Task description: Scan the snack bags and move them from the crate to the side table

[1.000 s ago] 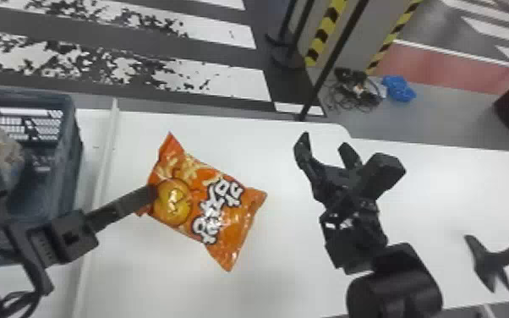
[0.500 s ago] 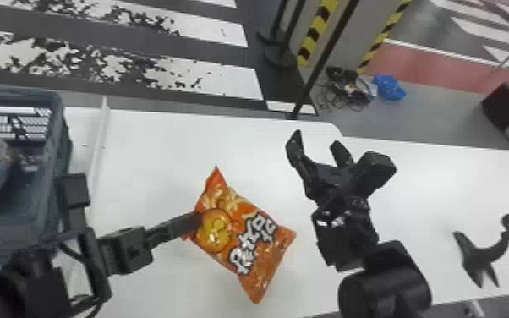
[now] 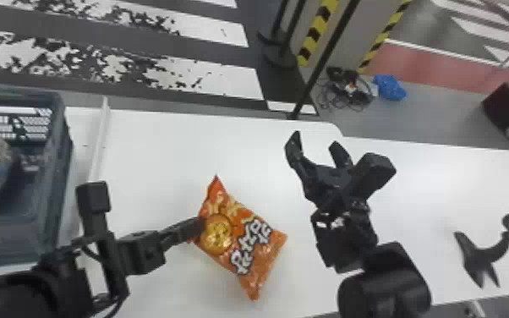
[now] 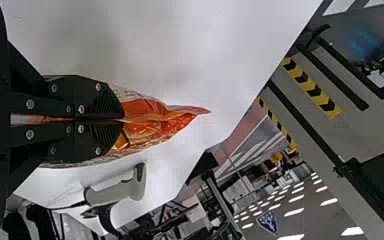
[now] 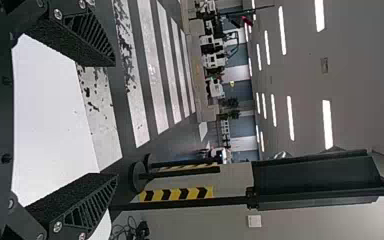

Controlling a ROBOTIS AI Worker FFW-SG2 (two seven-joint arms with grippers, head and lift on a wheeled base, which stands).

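1. Head view: my left pincer (image 3: 200, 228) grips the orange snack bag (image 3: 247, 251) over the worktop (image 3: 165, 148), between the crate's wall (image 3: 57, 169) and my right pincer (image 3: 315, 140), spread and holding nothing.
2. Left wrist view: my fingers pinch nearly together; worktop surrounds the bag's protruding tip.
3. Right wrist view: worktop edge crosses my wide gap.

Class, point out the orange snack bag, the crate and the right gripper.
Orange snack bag (image 3: 245, 239): head view, on its printed front.
Crate (image 3: 6, 247): head view, on its near wall.
Right gripper (image 3: 315, 141): head view, midway between its open fingertips.
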